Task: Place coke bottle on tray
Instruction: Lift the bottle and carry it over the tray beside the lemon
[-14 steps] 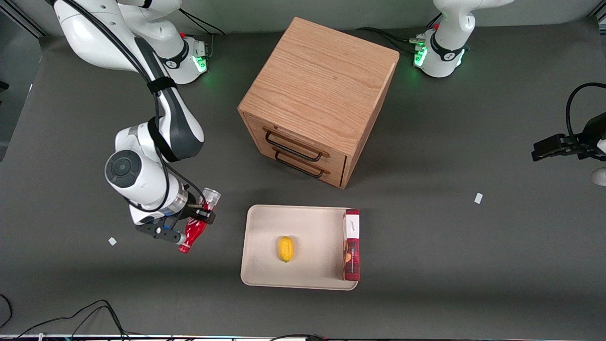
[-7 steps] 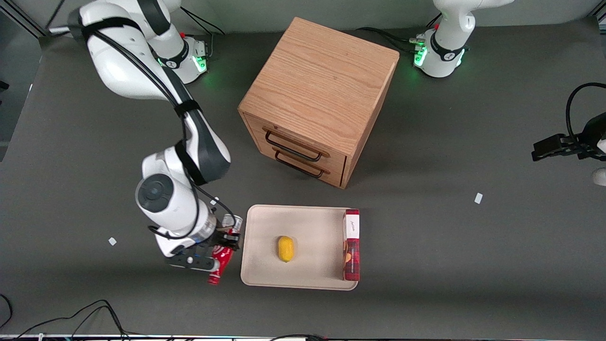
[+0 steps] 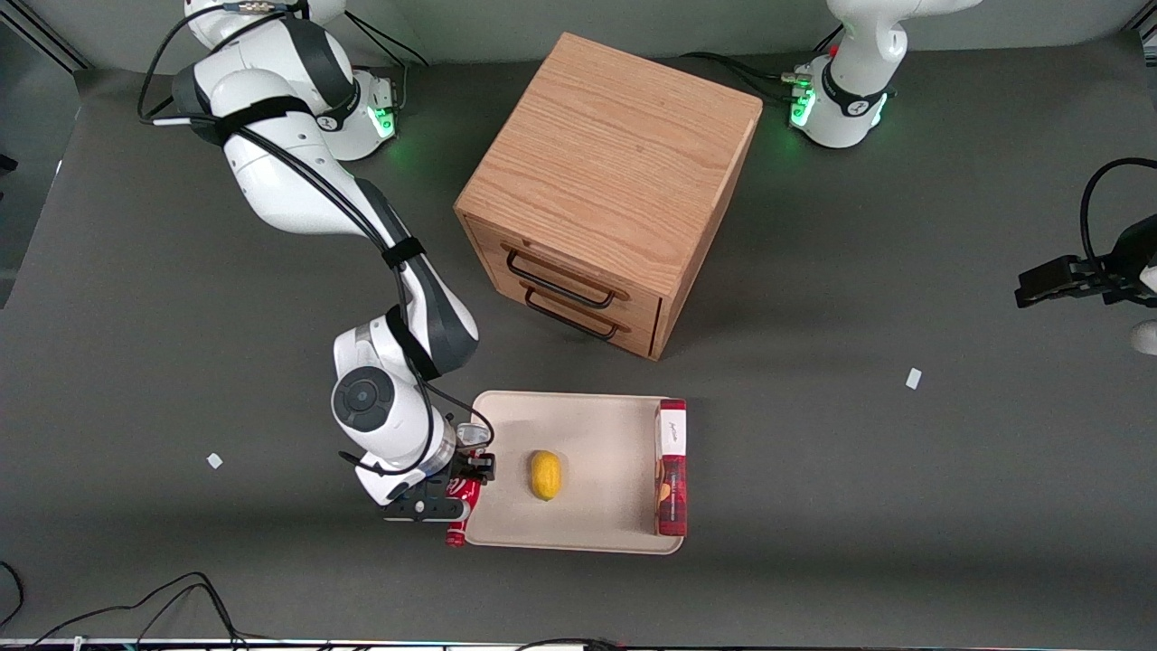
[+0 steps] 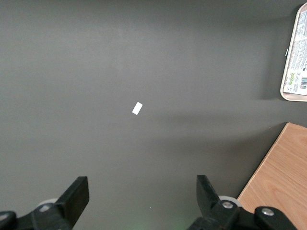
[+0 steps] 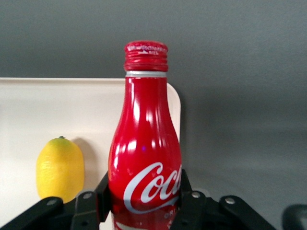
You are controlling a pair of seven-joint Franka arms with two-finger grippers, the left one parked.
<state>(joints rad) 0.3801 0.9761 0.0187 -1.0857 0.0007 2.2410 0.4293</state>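
Observation:
My right gripper (image 3: pixel 466 486) is shut on the coke bottle (image 3: pixel 467 495), a small red bottle with white script. It holds the bottle above the edge of the cream tray (image 3: pixel 597 432) at the working arm's end. The bottle is tipped over, its red cap (image 3: pixel 455 539) nearer to the front camera than its silvery base (image 3: pixel 471 436). In the right wrist view the black fingers (image 5: pixel 102 189) press both sides of the coke bottle (image 5: pixel 145 143) round its logo. There the tray (image 5: pixel 72 108) and its rounded corner lie under the bottle.
A yellow lemon (image 3: pixel 545 475) lies on the tray close beside the gripper. A red box (image 3: pixel 671 470) lies along the tray's edge toward the parked arm's end. A wooden drawer cabinet (image 3: pixel 610 181) stands farther from the front camera than the tray. White tape bits (image 3: pixel 214 460) dot the table.
The right arm has carried the bottle sideways from the bare table toward the tray. It now hangs over the tray's edge, close to the lemon.

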